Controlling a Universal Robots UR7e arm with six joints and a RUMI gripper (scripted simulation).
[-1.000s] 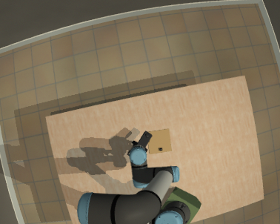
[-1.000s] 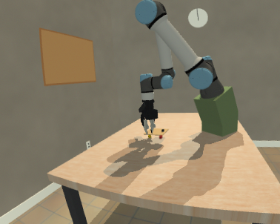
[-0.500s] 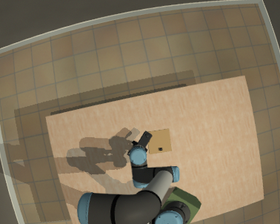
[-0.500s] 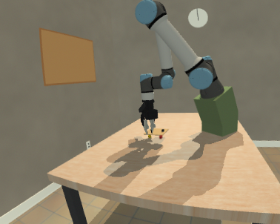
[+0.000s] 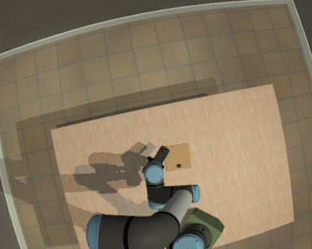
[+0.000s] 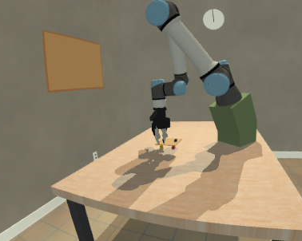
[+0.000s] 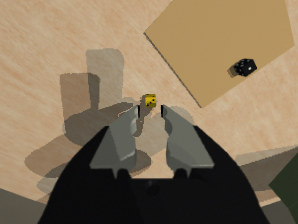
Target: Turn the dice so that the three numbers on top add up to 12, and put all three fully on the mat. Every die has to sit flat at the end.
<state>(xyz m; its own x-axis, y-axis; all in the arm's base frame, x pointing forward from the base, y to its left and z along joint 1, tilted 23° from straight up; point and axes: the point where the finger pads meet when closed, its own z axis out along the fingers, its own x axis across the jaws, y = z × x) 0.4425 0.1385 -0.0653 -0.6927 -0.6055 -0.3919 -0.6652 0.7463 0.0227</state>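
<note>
While your pincer (image 7: 150,111) hangs over the bench (image 7: 45,45), the yellow die (image 7: 150,100) sits just past its fingertips.

Fingers are set narrow with nothing between them, so you're not gripping anything. That yellow die is on bare wood, off the tan mat (image 7: 220,40), near the mat's edge. You've got a black die (image 7: 244,66) resting on the mat, well apart from the yellow one. From the exterior view there's a red die (image 6: 173,147) by the mat's near edge; can't tell if it's fully on. Pip counts are too small to read.
</note>
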